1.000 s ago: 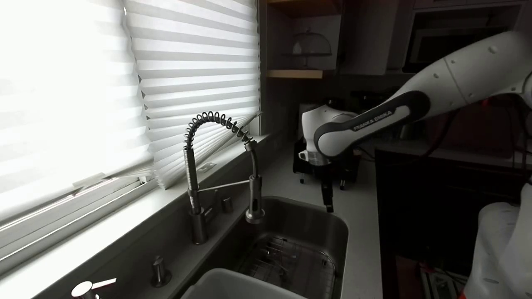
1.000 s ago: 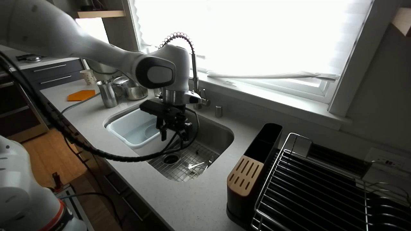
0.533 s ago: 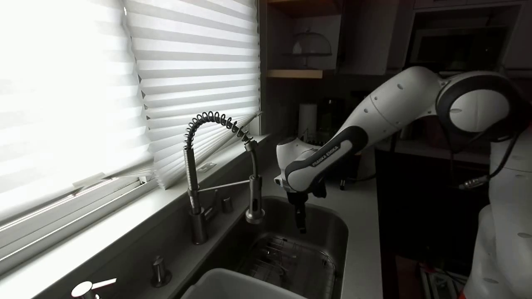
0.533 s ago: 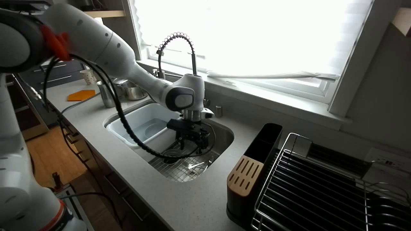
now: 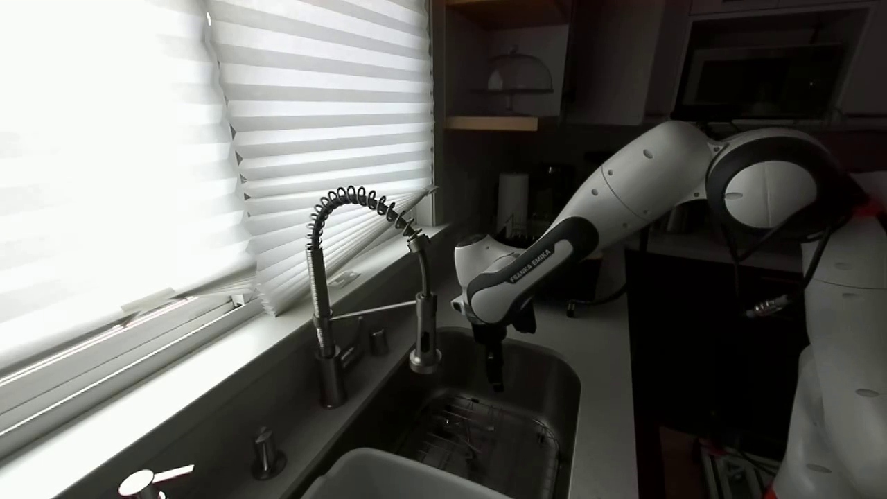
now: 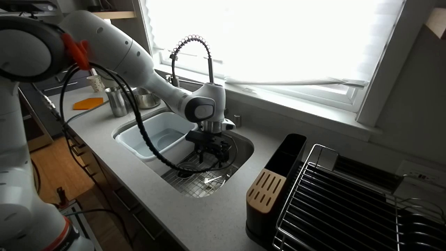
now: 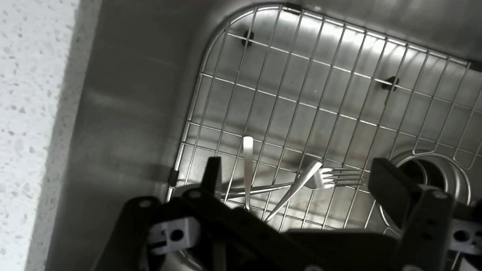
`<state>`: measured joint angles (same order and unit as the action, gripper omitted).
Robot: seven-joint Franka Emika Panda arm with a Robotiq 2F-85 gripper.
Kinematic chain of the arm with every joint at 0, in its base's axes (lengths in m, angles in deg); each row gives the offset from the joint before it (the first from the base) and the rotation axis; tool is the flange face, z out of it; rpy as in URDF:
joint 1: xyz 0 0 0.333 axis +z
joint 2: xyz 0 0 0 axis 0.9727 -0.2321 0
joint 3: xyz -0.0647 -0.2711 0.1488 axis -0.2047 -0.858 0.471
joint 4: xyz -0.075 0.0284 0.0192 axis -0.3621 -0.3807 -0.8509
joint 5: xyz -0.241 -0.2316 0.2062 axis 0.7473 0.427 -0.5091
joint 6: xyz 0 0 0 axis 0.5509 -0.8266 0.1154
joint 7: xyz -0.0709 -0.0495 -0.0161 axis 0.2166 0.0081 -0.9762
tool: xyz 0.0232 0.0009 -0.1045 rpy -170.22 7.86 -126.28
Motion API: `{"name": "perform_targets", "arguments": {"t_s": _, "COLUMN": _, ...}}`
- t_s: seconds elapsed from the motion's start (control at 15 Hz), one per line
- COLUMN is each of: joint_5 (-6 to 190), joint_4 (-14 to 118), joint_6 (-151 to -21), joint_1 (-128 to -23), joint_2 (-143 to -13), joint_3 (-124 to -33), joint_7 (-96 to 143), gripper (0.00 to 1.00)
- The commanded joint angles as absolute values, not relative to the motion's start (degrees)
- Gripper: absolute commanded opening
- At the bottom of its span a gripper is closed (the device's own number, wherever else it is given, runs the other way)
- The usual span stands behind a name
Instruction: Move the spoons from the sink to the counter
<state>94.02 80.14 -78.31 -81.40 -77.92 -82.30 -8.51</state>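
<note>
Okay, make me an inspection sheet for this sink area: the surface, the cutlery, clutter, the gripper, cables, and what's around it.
Surface: counter, pale and speckled, with a cut-out for the sink.
Job's things: possible spoons, two slim handles crossing a fork on the sink's wire grid; heads hidden, so type unconfirmed.
Clutter: white tub in the sink; utensil holder and dish rack on the counter.
Gripper: open, above the wire grid, holding nothing.
Cables: black cable looping from the arm toward the gripper; whether it touches the tub cannot be told.
Surroundings: coil-spring faucet beside the sink; window blind with its lower edge askew.
</note>
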Motion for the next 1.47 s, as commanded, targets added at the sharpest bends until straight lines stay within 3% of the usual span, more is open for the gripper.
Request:
{"name": "perform_targets", "arguments": {"t_s": 0.0, "joint_5": 90.6, "joint_4": 78.8, "joint_6": -80.0, "joint_1": -83.2, "joint_2": -81.1, "joint_3": -79.6, "joint_7": -5.8, "gripper": 1.00}}
{"name": "perform_targets", "arguments": {"t_s": 0.53, "joint_5": 88.6, "joint_4": 74.0, "joint_6": -91.6, "joint_1": -84.3, "joint_2": -92.6, "joint_3": -77.9, "joint_7": -1.5, "gripper": 1.00}}
{"name": "perform_targets", "arguments": {"t_s": 1.4, "joint_5": 92.2, "joint_4": 65.8, "joint_6": -91.5, "joint_1": -82.3, "joint_2": -102.7, "joint_3": -79.1, "joint_7": 7.2, "gripper": 1.00}}
